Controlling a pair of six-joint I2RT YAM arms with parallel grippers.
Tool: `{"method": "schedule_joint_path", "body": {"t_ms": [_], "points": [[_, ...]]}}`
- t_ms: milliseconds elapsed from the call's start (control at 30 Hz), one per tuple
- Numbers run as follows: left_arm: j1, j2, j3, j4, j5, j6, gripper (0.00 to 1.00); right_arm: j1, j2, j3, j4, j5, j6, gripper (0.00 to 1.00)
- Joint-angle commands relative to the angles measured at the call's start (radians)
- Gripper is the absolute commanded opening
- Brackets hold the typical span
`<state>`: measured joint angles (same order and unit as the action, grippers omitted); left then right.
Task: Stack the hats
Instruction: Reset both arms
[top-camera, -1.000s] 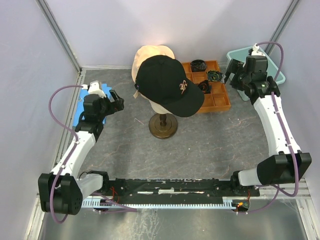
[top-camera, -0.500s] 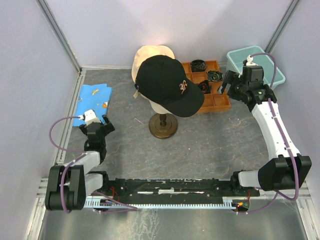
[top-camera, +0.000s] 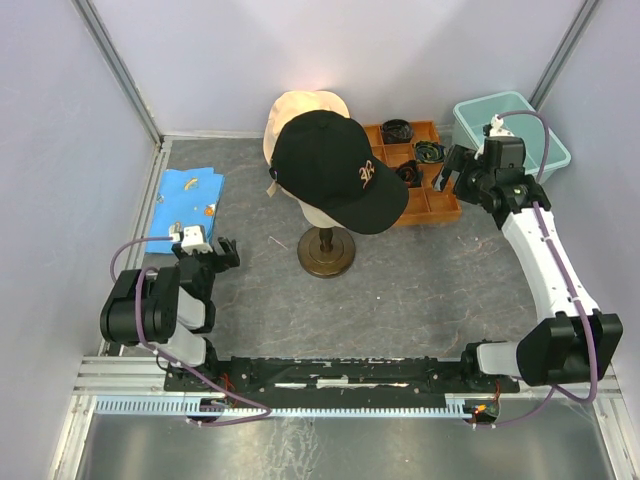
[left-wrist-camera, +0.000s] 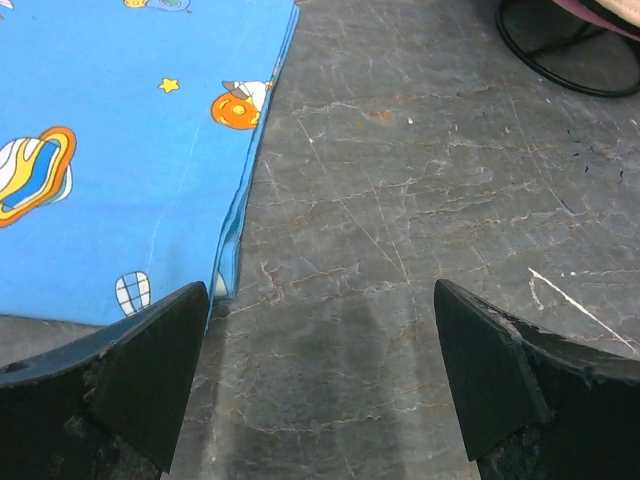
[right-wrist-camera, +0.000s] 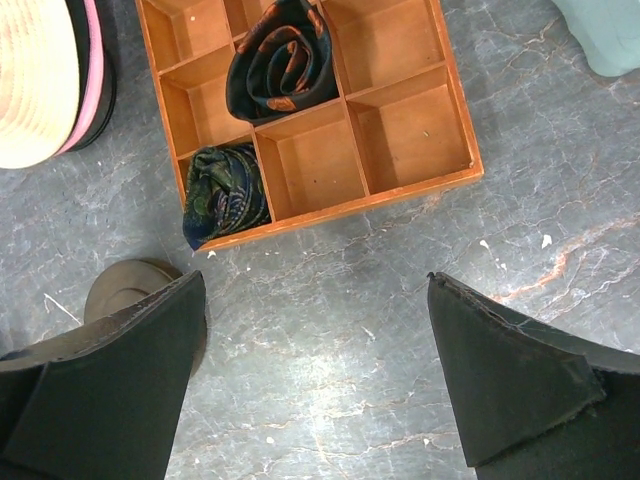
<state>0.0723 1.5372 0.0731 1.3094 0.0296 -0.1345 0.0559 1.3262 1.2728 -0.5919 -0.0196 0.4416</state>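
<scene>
Black cap (top-camera: 335, 180): topmost on the stand (top-camera: 328, 255), mid-table, brim toward the tray.
Beige hat (top-camera: 300, 108): under it, peeking out behind.
Left gripper (left-wrist-camera: 320, 370): released, empty, low beside the blue cloth (left-wrist-camera: 110, 150).
Right gripper (right-wrist-camera: 315, 370): released, empty, above the table by the orange tray (right-wrist-camera: 400, 130).

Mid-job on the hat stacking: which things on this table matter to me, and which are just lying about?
For the job:
- black fabric cap with pale logo, topmost
- plain beige fabric hat, showing behind it

Lying about:
- orange wooden divided tray
- rolled dark cloths in the tray
- teal plastic tub
- blue printed cloth
- round brown stand base
</scene>
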Motion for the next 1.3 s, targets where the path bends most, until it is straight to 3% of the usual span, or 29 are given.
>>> {"method": "schedule_joint_path", "body": {"t_ms": [0,100,200,333,533,833,900,1000,1100,1167,1267], "points": [[0.005,-0.016,0.031,0.121,0.08,0.076,0.99,-0.004,-0.056,-0.066,0.106,-0.028,-0.039,0.99],[0.0,-0.011,0.14,-0.077,0.159,0.115,0.99,-0.004,-0.065,-0.123,0.174,-0.042,-0.098,0.99],[-0.003,-0.015,0.114,-0.03,0.108,0.09,0.99,-0.004,-0.087,-0.184,0.218,-0.007,-0.168,0.99],[-0.004,-0.017,0.124,-0.057,0.069,0.082,0.99,-0.003,-0.129,-0.303,0.296,0.168,-0.285,0.99],[-0.005,-0.018,0.123,-0.054,0.067,0.083,0.99,-0.002,-0.176,-0.561,0.565,0.217,-0.4,0.99],[-0.006,-0.017,0.125,-0.056,0.065,0.083,0.99,-0.002,-0.054,-0.874,1.214,0.23,-0.377,0.99],[-0.008,-0.018,0.126,-0.059,0.06,0.084,0.99,-0.004,-0.022,-0.902,1.273,0.226,-0.377,0.99],[-0.009,-0.018,0.128,-0.063,0.058,0.085,0.99,0.003,0.099,-0.991,1.549,0.198,-0.395,0.99],[-0.011,-0.018,0.131,-0.067,0.052,0.086,0.99,0.005,0.192,-0.956,1.57,0.177,-0.409,0.99],[-0.015,-0.019,0.132,-0.073,0.051,0.089,0.99,0.007,0.182,-0.908,1.445,0.181,-0.409,0.99],[-0.015,-0.018,0.133,-0.076,0.049,0.089,0.99,0.004,0.193,-0.9,1.453,0.185,-0.407,0.99]]}}
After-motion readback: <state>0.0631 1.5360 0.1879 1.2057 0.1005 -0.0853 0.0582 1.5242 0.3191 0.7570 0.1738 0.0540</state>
